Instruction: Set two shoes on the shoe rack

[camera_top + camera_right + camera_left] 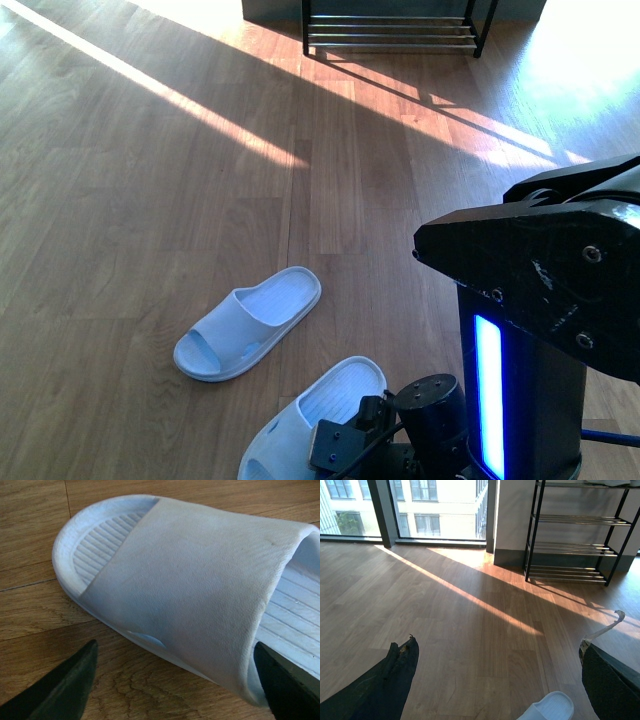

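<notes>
Toward the left, on the wooden floor (120, 200): first slide sandal (248, 323), pale blue, sole down, touched by nothing. Left claw (497, 645) spread wide and empty, held above bare floor, facing the shoe rack (575, 535). Just to the right and nearer the robot: second slide sandal (100, 535), with the right claw (175, 647) open around its strap (200, 595), one finger (60, 685) at each side; contact impossible to confirm. Further right and well apart from both sandals: the shoe rack, nothing of the pair on it yet.

Possible trouble from here:
- Soft strap folding under the squeeze, so a weak hold and a drop on the long way.
- Closing off-centre, so pushing the sandal along the smooth floor.
- Setting down between the chrome rods (390, 35), so tilting or slipping through.
</notes>
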